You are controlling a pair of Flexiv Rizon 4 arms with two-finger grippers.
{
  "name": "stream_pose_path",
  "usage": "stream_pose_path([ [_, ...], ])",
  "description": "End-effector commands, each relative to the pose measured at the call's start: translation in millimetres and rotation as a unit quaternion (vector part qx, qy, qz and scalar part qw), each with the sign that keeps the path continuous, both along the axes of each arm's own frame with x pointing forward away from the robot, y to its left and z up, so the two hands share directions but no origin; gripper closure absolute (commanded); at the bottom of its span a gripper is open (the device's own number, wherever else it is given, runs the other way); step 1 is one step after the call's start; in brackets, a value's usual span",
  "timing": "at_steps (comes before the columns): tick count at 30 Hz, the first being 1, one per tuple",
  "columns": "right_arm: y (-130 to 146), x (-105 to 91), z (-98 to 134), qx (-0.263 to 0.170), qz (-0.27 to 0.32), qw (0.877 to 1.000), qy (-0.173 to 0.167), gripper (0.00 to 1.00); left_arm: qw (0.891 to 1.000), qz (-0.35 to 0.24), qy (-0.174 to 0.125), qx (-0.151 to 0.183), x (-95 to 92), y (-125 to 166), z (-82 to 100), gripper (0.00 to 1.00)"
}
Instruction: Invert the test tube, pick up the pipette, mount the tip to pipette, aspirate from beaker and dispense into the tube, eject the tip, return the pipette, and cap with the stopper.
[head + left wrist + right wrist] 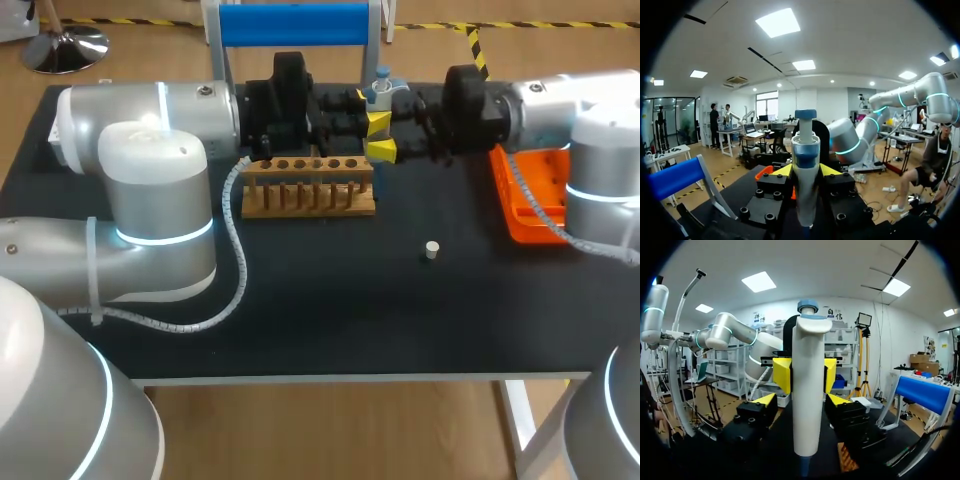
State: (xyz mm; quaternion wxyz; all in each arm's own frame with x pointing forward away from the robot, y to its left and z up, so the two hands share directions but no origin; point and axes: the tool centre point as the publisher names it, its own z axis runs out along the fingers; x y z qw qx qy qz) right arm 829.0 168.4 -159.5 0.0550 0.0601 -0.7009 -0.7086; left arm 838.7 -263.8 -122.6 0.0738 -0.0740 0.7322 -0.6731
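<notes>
A white pipette (381, 92) with a blue top stands upright between my two grippers at the back middle of the table. My left gripper (372, 136) comes in from the left, and its yellow tips press the pipette body (806, 165) from both sides, so it is shut on it (806, 171). My right gripper (802, 402) faces it from the right; its yellow tips stand apart from the pipette (807, 380), open. A small white stopper (432, 250) lies on the black table. A clear test tube stands in the wooden rack; no beaker shows.
A wooden tube rack (310, 188) stands just in front of the grippers. An orange tray (530, 195) sits at the right under my right arm. A blue bar on a white stand (293, 22) is at the table's back edge.
</notes>
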Motion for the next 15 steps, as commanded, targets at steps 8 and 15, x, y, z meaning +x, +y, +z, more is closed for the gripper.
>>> stream_pose_path([
  [8,-59,15.1,3,0.004,-0.02,1.0,0.008,0.0,1.0,-0.001,0.001,0.001,0.8,0,0.7,1.0],
  [15,-81,45.8,5,-0.003,-0.066,0.998,0.003,0.0,1.0,-0.001,0.001,0.001,0.8,0,0.7,1.0],
])
